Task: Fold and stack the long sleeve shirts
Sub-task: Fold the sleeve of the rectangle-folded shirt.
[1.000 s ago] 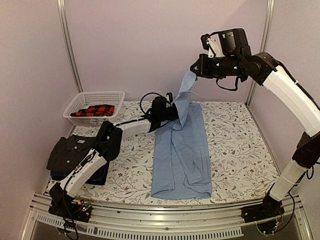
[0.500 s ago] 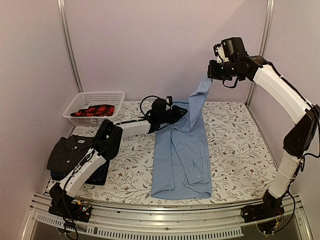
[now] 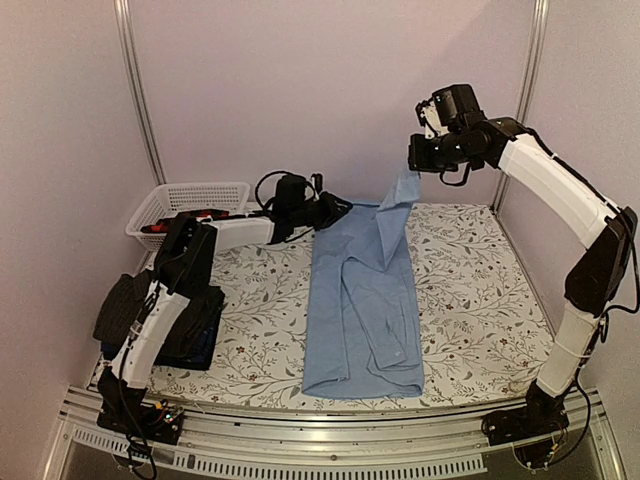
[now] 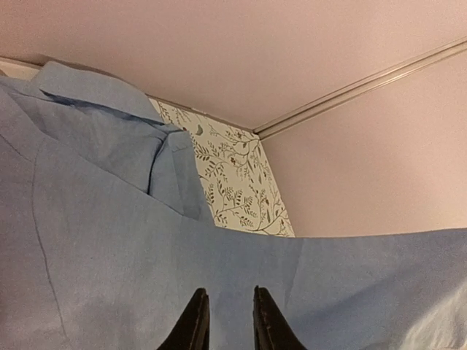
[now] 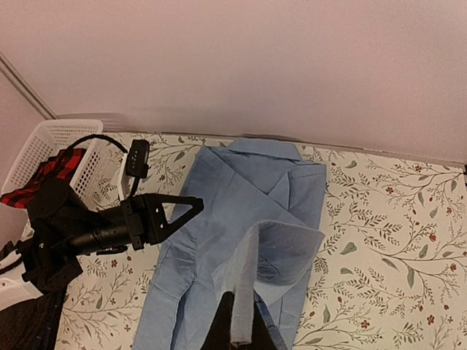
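Note:
The light blue shirt [image 3: 362,300] lies lengthwise on the table, collar at the far end. My right gripper [image 3: 415,165] is shut on one of its sleeves [image 3: 395,205] and holds it up above the collar end. In the right wrist view the sleeve [image 5: 284,248] hangs folded from my right gripper [image 5: 237,310]. My left gripper [image 3: 338,208] is at the shirt's far left edge, low over the cloth. In the left wrist view its jaws stand a little apart over the blue cloth [image 4: 109,240], holding nothing. The black pinstriped shirt [image 3: 125,305] lies folded on the dark navy shirt [image 3: 200,338] at the left.
A white lattice basket [image 3: 190,195] with a red plaid cloth [image 3: 160,225] stands at the back left. The flowered tablecloth [image 3: 470,290] covers the table. My left arm [image 3: 160,310] reaches over the folded stack. Walls close the back and both sides.
My right gripper carried the sleeve to the right, then a little lower. My left arm swung left and back, and its gripper slid from the shirt's shoulder to its left edge.

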You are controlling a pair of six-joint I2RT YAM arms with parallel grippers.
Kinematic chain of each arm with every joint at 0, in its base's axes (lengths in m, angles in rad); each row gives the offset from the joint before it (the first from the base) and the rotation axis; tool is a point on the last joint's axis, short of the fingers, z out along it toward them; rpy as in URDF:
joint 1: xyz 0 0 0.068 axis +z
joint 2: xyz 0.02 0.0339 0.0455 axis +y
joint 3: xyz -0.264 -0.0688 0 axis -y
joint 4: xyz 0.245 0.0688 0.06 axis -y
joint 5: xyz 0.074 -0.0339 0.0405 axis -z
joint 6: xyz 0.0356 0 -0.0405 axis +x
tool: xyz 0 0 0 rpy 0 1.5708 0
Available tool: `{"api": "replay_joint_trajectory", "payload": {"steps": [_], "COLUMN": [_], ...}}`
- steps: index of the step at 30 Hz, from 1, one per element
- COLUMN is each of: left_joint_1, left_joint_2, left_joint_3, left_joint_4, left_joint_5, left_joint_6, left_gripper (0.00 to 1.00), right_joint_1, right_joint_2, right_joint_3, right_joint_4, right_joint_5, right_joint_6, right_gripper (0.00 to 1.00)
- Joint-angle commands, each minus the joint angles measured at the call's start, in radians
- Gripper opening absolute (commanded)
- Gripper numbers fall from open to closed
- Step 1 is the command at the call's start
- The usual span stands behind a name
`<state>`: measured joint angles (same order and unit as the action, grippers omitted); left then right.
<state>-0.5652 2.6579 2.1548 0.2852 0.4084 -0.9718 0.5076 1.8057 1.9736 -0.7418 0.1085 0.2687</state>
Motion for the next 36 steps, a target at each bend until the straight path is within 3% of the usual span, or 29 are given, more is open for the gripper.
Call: {"api": "replay_joint_trajectory", "payload": {"steps": [1,10,19,20,23,28,32,36], "left_joint_1": [0.028,0.093,0.107,0.108,0.108,0.096,0.071,0.020], "left_joint_2": [-0.140,-0.508,-0.720,-0.730,-0.751,-0.755,-0.752,-0.763], "left_joint_3": [-0.129,-0.567,-0.763,-0.770,-0.802,-0.840,-0.861,-0.924], "left_joint_4": [-0.058,-0.113,-0.269,-0.280,-0.340,-0.387,-0.467,-0.486], "left_joint_5": [0.082,0.126,0.140,0.143,0.165,0.221,0.227,0.247], "left_joint_6": [0.060,0.143,0.218,0.227,0.246,0.290,0.347,0.377], "left_gripper": [0.22,0.24,0.25,0.25,0.28,0.37,0.39,0.39], "right_joint_1": [0.105,0.264,0.371,0.381,0.404,0.405,0.386,0.338], "right_joint_2": [0.018,0.174,0.318,0.324,0.316,0.155,0.056,-0.039], "right_joint_3": [-0.045,-0.080,-0.072,-0.076,-0.110,-0.276,-0.417,-0.593], "right_joint_4": [-0.106,-0.192,-0.255,-0.252,-0.203,-0.054,0.019,0.142], "right_joint_5": [-0.037,-0.158,-0.205,-0.212,-0.234,-0.210,-0.159,-0.142], "right_joint_6": [-0.024,-0.079,-0.082,-0.079,-0.058,0.005,0.063,0.135], "right_gripper": [0.00,0.00,0.00,0.02,0.23,0.58,0.62,0.57]}}
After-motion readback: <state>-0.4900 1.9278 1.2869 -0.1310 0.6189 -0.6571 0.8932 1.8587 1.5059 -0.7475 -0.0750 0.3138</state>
